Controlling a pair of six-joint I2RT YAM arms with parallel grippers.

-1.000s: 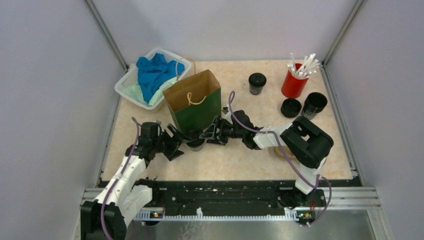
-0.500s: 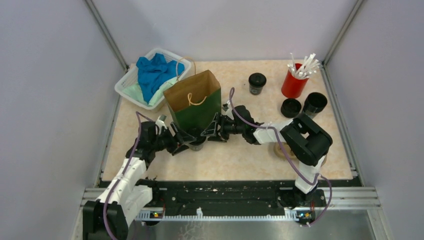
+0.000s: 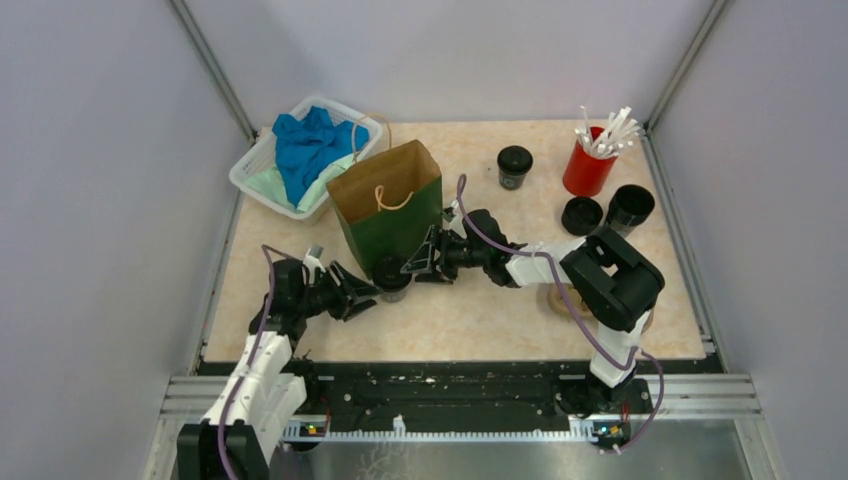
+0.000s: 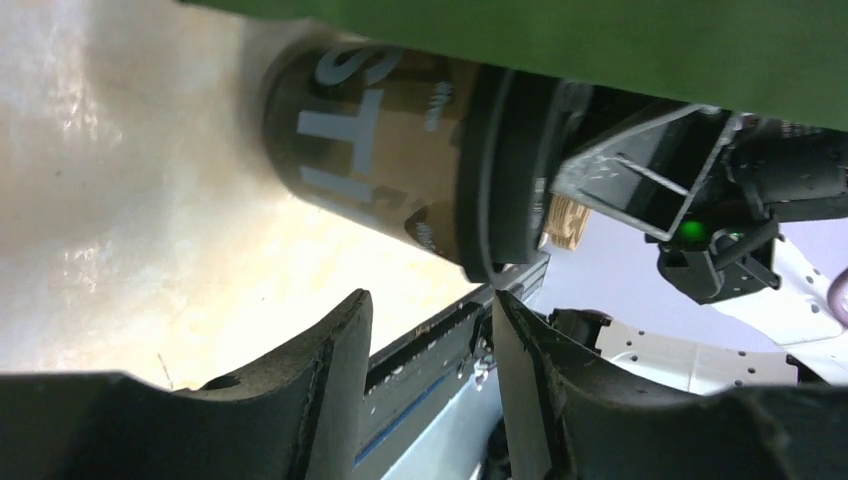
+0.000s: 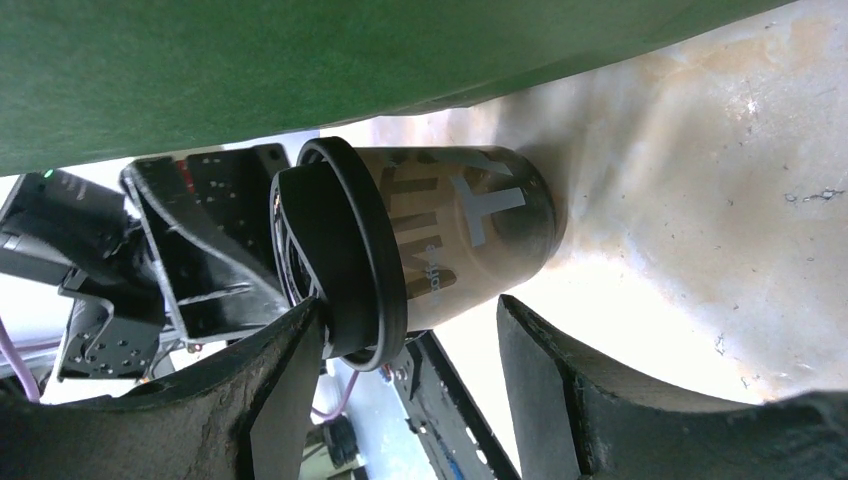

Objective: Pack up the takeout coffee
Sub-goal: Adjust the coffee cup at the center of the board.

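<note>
Cup [image 3: 392, 276] upright on table [image 3: 480, 320], just beside bag [image 3: 395, 215] front, left claw [image 3: 368, 292] apart and empty, tips short of cup, right claw [image 3: 412, 267] tips flanking cup, I cannot tell if clamped.

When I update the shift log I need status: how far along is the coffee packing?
Done: nothing visibly packed; the paper bag stands open. In hand: the left gripper and right gripper, both open, flank the front cup before the bag. Left: that cup, the far lidded cup and the unlidded cup beside a loose lid.
</note>
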